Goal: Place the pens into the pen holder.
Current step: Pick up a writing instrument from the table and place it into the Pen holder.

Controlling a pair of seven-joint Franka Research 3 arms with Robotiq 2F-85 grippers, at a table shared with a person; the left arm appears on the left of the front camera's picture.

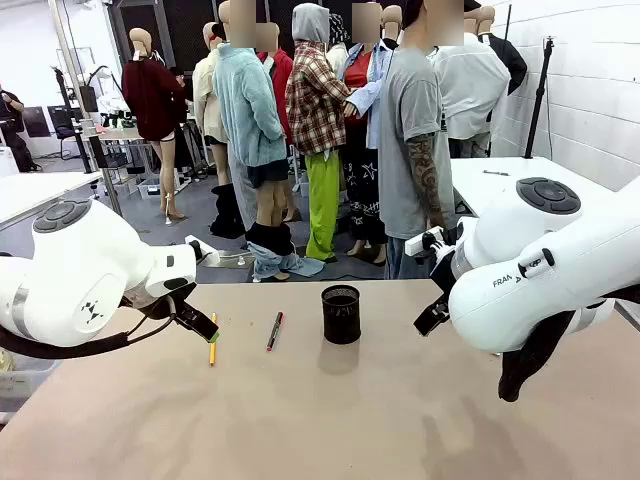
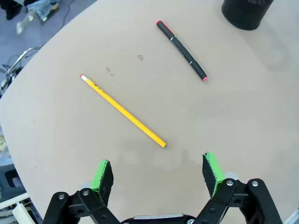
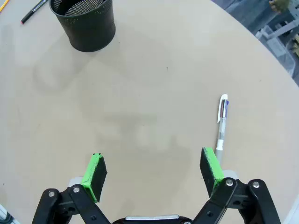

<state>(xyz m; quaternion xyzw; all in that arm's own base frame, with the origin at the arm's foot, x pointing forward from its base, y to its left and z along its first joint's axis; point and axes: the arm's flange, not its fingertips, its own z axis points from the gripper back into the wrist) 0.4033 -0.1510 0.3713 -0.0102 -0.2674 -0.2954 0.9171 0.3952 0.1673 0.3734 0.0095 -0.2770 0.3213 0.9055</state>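
Observation:
A yellow pencil [image 1: 212, 338] [image 2: 124, 112] and a black pen with red ends [image 1: 275, 331] [image 2: 181, 50] lie on the tan table, left of the black mesh pen holder [image 1: 341, 314] [image 2: 246, 11] [image 3: 86, 21]. My left gripper [image 1: 200, 325] [image 2: 159, 175] hovers open just short of the pencil's near end, with nothing between its fingers. My right gripper [image 1: 432, 318] [image 3: 153, 170] is open and empty too, right of the holder. A white pen with a white clip [image 3: 222, 121] lies on the table just beyond its right finger [image 3: 211, 169].
A person in a grey T-shirt [image 1: 412, 150] stands at the table's far edge, behind the holder. The table's rounded edge [image 2: 28, 70] curves close behind the pencil. A second table [image 1: 500, 175] stands at the back right.

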